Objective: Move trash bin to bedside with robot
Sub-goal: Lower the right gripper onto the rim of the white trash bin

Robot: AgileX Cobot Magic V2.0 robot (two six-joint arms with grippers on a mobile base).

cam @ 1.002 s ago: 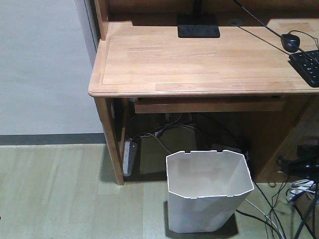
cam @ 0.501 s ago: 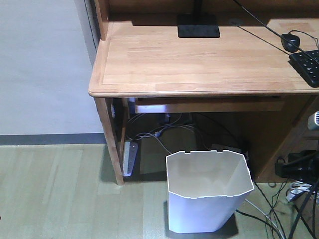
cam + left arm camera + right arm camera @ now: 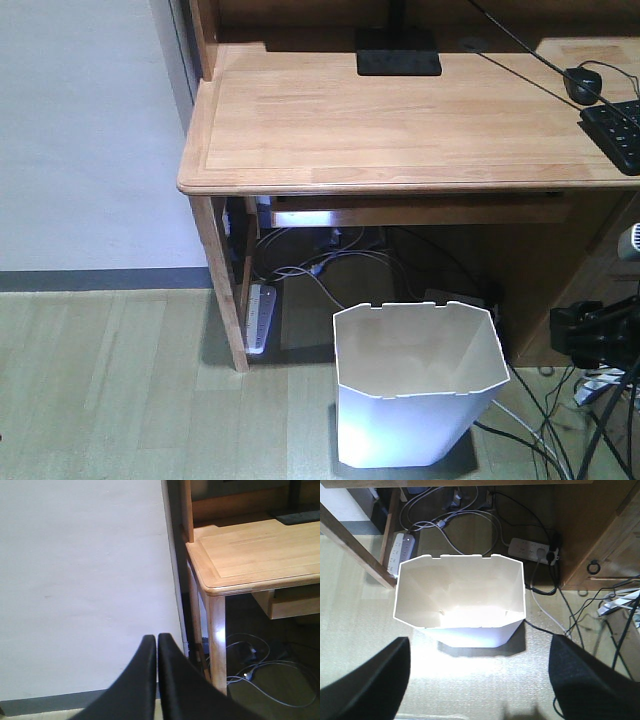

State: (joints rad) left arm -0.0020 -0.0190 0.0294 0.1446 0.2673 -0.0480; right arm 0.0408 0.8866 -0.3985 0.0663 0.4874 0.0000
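The white trash bin (image 3: 420, 385) stands upright and empty on the floor in front of the wooden desk (image 3: 400, 120). In the right wrist view the trash bin (image 3: 460, 600) lies just ahead of my right gripper (image 3: 480, 680), which is open wide over bare floor, with its fingers (image 3: 370, 680) apart from the bin. The right arm (image 3: 595, 335) shows at the front view's right edge, to the right of the bin. My left gripper (image 3: 156, 639) is shut on nothing and faces a white wall beside the desk's corner. The bedside is out of view.
The desk leg (image 3: 222, 290) stands left of the bin. Power strips (image 3: 532, 550) and loose cables (image 3: 560, 420) lie under and to the right of the desk. A keyboard (image 3: 615, 135), a mouse (image 3: 582, 85) and a monitor base (image 3: 398, 55) are on the desk top.
The right arm now shows more at the front view's right edge. The bin has not moved.
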